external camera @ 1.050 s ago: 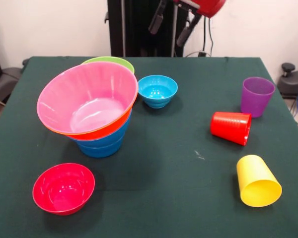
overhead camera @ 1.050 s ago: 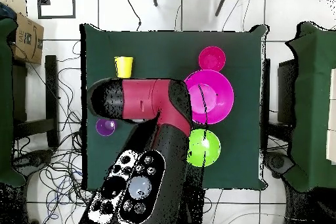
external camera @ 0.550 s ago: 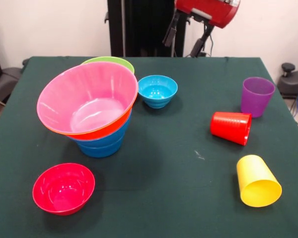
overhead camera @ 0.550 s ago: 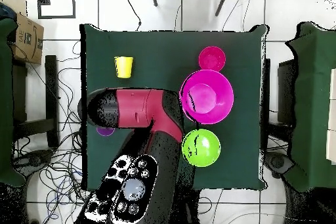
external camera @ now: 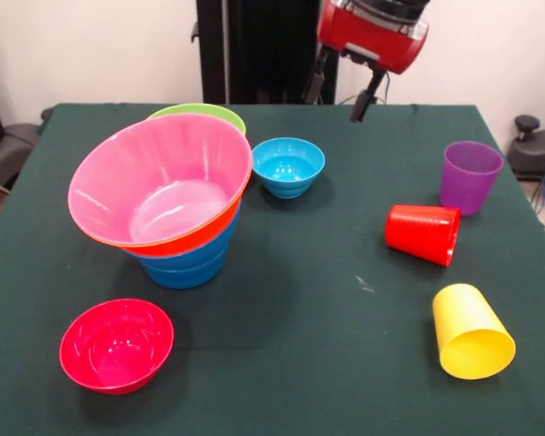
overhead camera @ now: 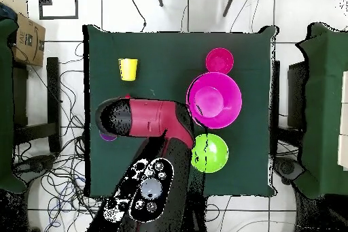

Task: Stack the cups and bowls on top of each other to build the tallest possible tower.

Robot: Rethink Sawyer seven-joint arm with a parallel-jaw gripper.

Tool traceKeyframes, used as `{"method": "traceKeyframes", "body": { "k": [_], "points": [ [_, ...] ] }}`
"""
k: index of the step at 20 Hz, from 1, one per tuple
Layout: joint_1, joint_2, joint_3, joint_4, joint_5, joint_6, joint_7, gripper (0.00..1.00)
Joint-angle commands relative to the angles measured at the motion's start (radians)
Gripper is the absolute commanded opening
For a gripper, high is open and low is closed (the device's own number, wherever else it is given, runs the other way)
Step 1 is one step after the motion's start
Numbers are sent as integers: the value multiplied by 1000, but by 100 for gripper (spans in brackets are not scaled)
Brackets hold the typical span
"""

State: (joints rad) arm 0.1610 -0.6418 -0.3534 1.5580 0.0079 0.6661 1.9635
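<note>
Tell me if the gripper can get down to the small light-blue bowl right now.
Probably yes: the gripper hangs open above the table's middle, and the light-blue bowl stands apart from the tower, nothing over it.

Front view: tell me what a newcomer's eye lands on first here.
The tilted tower at the left, its wide pink bowl nested in an orange one atop blue bowls, stands out most. To the right, the red cup and yellow cup lie on their sides, while the purple cup stands upright. The gripper hangs open above the table's middle, holding nothing.
</note>
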Motion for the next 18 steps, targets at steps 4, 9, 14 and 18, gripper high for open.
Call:
{"method": "traceKeyframes", "body": {
  "k": [4,9,14,18],
  "points": [
    [-107,38,262,192,122,-63,70,100],
    [-112,29,298,240,158,-101,102,100],
    [-121,19,333,276,192,-113,112,100],
    [-123,-4,357,307,223,-102,118,100]
  ]
}}
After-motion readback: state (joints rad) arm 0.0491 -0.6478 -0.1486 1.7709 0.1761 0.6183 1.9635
